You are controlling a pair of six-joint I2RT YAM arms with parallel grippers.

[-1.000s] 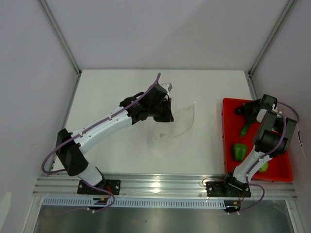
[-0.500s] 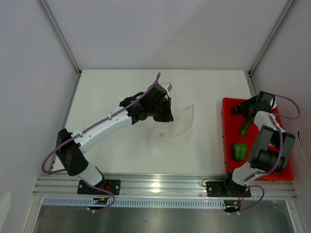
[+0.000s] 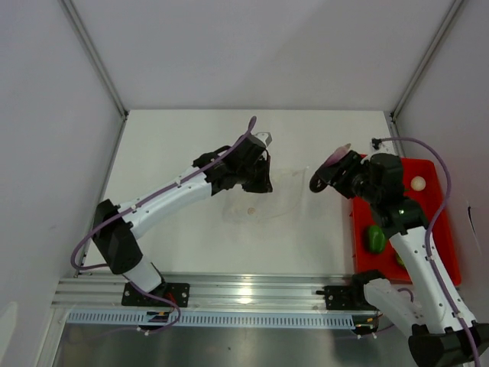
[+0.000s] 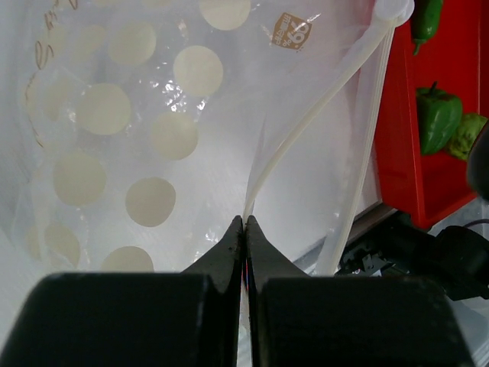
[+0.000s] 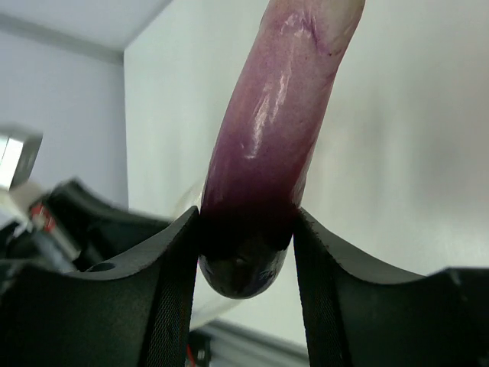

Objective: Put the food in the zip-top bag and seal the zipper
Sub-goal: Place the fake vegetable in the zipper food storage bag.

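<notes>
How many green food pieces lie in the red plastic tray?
3: dark green long piece farthest back, bright green round piece nearer, paler green lumpy piece beside it. Others may be hidden.

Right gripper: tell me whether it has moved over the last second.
Yes. The right gripper, shut on the purple piece, has swung left, from over the red tray to just past its left edge.
</notes>
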